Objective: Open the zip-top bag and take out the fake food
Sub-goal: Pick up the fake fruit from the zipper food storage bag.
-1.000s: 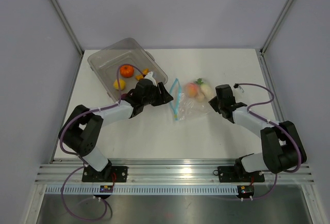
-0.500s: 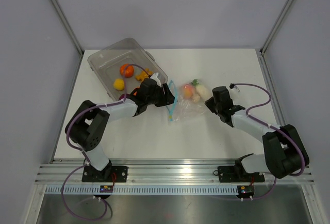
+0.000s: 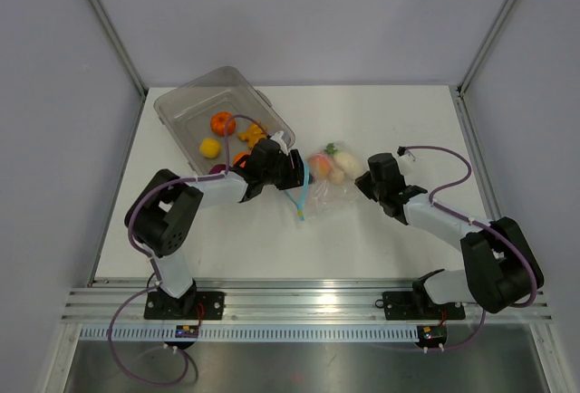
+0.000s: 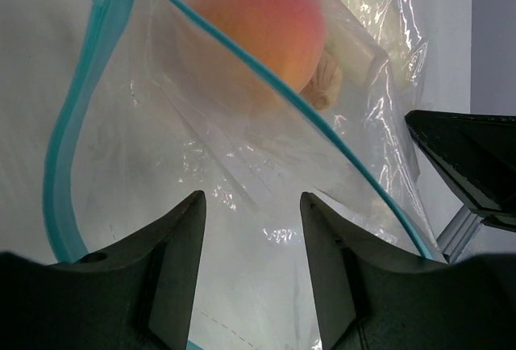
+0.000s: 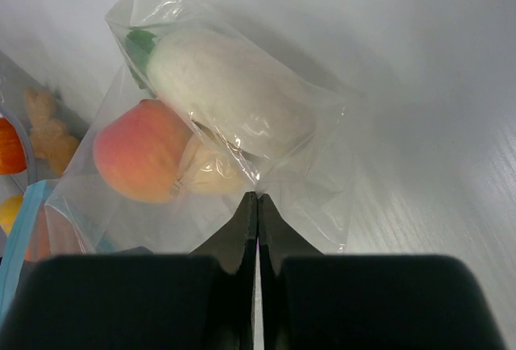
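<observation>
Clear zip-top bag (image 3: 328, 191) between jaws, right apparently pinching

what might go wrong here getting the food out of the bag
The right gripper, shut, seems to hold only a thin fold of the zip-top bag; the film may slip free under a pull. The left gripper is open at the bag's mouth, so it might close on film rather than the peach. The white vegetable lies deeper, harder to reach.

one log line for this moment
left end effector: open, at bag mouth | right end effector: shut on bag | bag: unzipped | peach, white vegetable: inside bag
</observation>
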### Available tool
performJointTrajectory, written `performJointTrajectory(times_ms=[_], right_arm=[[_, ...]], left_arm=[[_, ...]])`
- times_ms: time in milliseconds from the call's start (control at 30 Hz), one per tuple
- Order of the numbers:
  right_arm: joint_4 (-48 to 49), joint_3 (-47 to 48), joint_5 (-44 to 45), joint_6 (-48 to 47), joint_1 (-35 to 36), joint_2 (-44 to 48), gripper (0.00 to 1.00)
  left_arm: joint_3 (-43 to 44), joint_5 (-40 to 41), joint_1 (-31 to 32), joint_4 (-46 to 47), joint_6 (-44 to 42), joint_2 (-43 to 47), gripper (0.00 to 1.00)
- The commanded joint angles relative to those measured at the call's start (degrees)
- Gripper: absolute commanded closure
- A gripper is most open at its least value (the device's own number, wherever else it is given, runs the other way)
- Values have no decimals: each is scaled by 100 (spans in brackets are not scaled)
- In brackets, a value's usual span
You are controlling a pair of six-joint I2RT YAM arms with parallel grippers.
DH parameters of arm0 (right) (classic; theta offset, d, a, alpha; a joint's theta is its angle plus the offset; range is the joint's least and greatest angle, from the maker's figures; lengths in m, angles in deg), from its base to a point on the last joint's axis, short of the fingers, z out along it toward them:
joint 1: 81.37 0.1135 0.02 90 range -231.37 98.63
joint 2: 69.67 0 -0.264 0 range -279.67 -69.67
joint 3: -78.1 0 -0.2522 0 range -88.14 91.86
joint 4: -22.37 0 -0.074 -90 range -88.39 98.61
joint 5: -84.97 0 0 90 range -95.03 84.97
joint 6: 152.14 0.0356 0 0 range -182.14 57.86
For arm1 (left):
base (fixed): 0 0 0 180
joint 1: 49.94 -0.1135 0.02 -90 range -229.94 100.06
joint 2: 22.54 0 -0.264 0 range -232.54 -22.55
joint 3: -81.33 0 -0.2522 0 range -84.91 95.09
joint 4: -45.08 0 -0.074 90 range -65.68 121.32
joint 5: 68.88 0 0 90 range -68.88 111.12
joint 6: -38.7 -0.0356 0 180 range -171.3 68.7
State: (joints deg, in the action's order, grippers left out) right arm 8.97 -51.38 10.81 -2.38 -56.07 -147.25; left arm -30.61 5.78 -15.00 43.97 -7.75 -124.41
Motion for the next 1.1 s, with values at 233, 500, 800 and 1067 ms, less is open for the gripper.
performJointTrajectory(times_ms=[233, 500, 800, 1067], right_arm=[[-10, 376, 183, -334, 63, -11, 79], [-387, 429, 490, -554, 54, 217, 34], [-370, 605, 851, -1300, 45, 428, 23], [-98, 1219, 377, -2486, 45, -353, 20]], left_arm=[[239, -198, 31, 291, 48, -53, 47], [247, -189, 30, 274, 40, -44, 47], [247, -181, 30, 274, 40, -35, 47], [274, -145, 22, 203, -4, 0, 47]])
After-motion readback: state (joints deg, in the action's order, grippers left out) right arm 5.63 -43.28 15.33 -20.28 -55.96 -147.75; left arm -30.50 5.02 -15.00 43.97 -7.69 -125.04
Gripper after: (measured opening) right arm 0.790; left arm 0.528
